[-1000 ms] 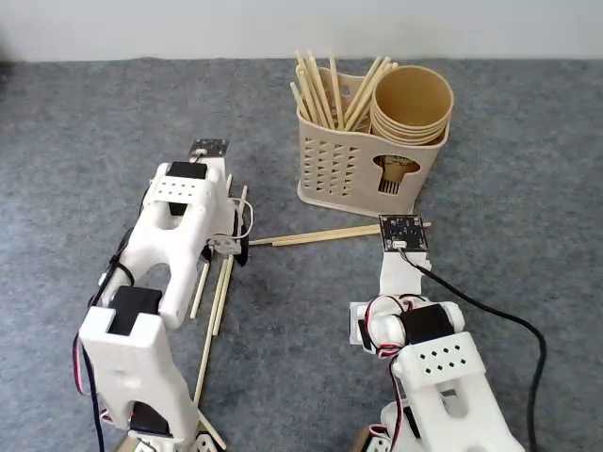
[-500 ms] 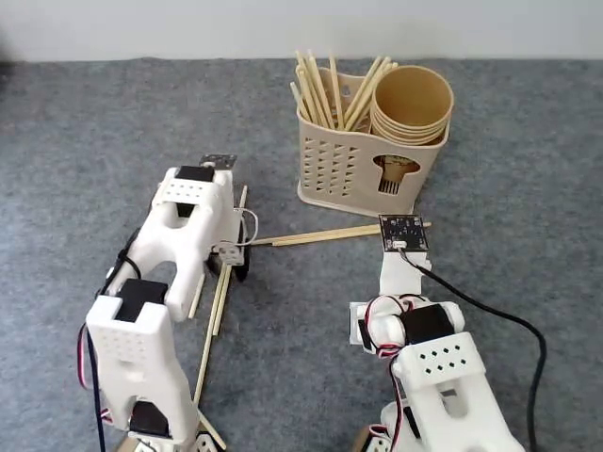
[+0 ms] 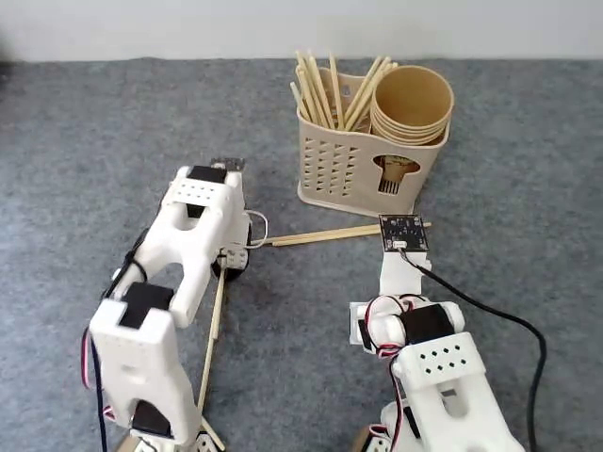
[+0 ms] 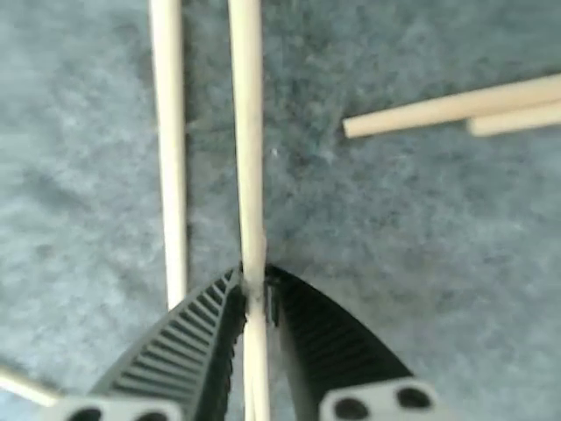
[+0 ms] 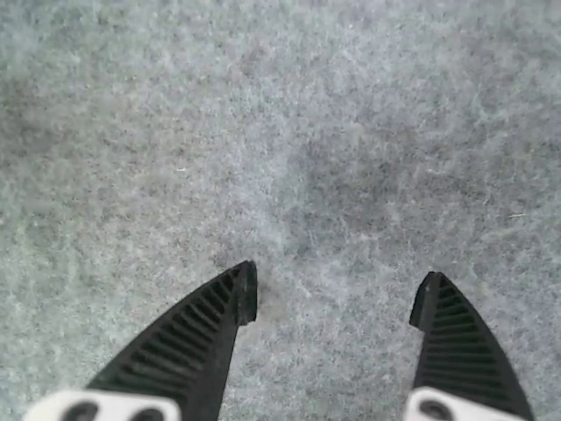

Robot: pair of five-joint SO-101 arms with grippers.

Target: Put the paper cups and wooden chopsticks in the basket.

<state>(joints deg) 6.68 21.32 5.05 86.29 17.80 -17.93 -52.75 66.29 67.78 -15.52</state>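
The chopstick (image 4: pixel 248 158) is pinched in my left claw (image 4: pixel 259 289), the tips nearly closed on it, and it runs straight ahead. Another chopstick (image 4: pixel 166 149) lies just beside one finger. Over the last second my arm shifted only slightly near the basket (image 3: pixel 363 160) (cups (image 3: pixel 412 102) already inside), so lifting seems next. My right claw (image 5: pixel 337 294) gapes wide, empty.
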